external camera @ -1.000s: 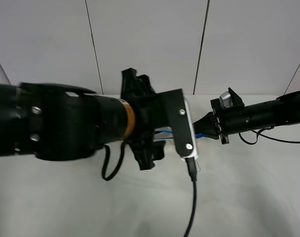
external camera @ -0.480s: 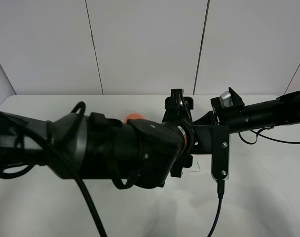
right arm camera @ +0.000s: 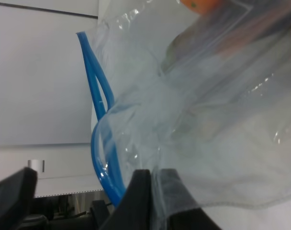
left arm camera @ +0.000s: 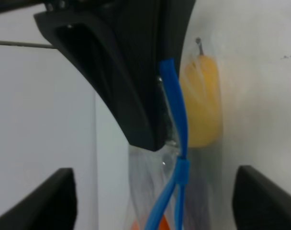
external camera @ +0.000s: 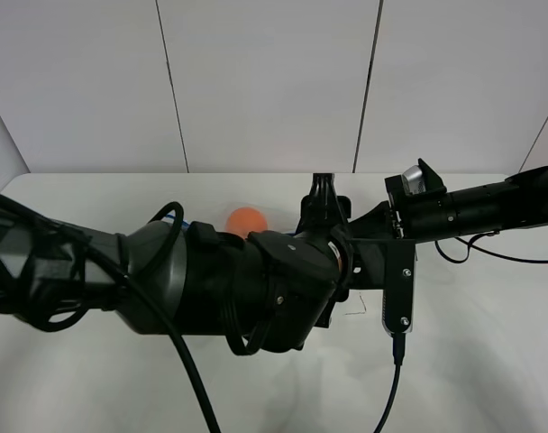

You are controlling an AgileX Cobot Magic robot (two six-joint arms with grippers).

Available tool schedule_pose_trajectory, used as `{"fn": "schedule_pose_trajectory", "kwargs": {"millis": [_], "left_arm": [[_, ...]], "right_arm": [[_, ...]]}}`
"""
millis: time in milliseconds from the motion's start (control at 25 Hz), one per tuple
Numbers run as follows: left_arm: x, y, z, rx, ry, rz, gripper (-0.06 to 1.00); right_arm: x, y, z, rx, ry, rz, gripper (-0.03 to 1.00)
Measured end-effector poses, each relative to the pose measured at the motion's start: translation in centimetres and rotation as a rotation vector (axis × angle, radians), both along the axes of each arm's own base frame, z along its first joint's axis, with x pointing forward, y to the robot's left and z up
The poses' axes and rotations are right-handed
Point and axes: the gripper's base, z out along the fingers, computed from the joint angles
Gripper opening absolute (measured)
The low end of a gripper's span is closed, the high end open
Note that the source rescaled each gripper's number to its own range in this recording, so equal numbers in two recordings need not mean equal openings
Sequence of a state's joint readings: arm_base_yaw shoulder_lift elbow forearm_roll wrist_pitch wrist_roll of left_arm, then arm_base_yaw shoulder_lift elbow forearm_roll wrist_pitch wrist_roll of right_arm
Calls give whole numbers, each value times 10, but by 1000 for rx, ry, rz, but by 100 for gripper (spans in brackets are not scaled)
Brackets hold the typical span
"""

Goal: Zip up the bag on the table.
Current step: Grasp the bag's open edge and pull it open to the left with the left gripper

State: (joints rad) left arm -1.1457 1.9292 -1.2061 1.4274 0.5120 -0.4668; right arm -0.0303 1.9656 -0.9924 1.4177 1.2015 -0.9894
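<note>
- While the left arm (external camera: pixel 211 289) comes in from 9 o'clock and blocks most of the high view, the bag (right arm camera: pixel 207 120) sits under its wrist near the middle of the bench (external camera: pixel 490 361), almost fully hidden from that camera.
- orange (external camera: pixel 247 221) inside the bag peeks out past the arm, at about 11 o'clock from the left wrist.
- right arm (external camera: pixel 490 207) enters from 3 o'clock, low over the bench, with its tip aimed toward 9 o'clock at the bag.
- right end effector (left arm camera: pixel 148 134): jaws closed, clamped on the bag's edge right at the blue zipper strip (left arm camera: pixel 176 105). Clear plastic bunches up around the clamped spot in the right wrist view.
- left end effector (left arm camera: pixel 157 194): jaws spread wide, holding nothing. The zipper strip runs through the gap between its fingers (left arm camera: pixel 54 199) and touches neither.
- zipper strip: one joined line next to the right end effector. Farther along it splits into two separate blue tracks, so that stretch of the mouth is open.
- yellow fruit (left arm camera: pixel 203 105) is inside the bag, just beside the strip and close to the right end effector.
- wrist camera plate (external camera: pixel 400 289) hangs at about 5 o'clock from the left wrist, and a black cable (external camera: pixel 387 397) drops from it toward 6 o'clock.
- white panelled wall (external camera: pixel 265 81) stands behind the bench at 12 o'clock.
</note>
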Motion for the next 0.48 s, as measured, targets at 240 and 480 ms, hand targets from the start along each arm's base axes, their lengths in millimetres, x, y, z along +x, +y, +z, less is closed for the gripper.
{"fn": "schedule_pose_trajectory", "kwargs": {"millis": [240,480], "left_arm": [[1,-1,-1,16,-21,-20,63],[1,-2,-7,27,-15,-21,61]], "right_arm": [[0,0,0,2,0,-2,0],[0,0,0,3,0,-2,0]]}}
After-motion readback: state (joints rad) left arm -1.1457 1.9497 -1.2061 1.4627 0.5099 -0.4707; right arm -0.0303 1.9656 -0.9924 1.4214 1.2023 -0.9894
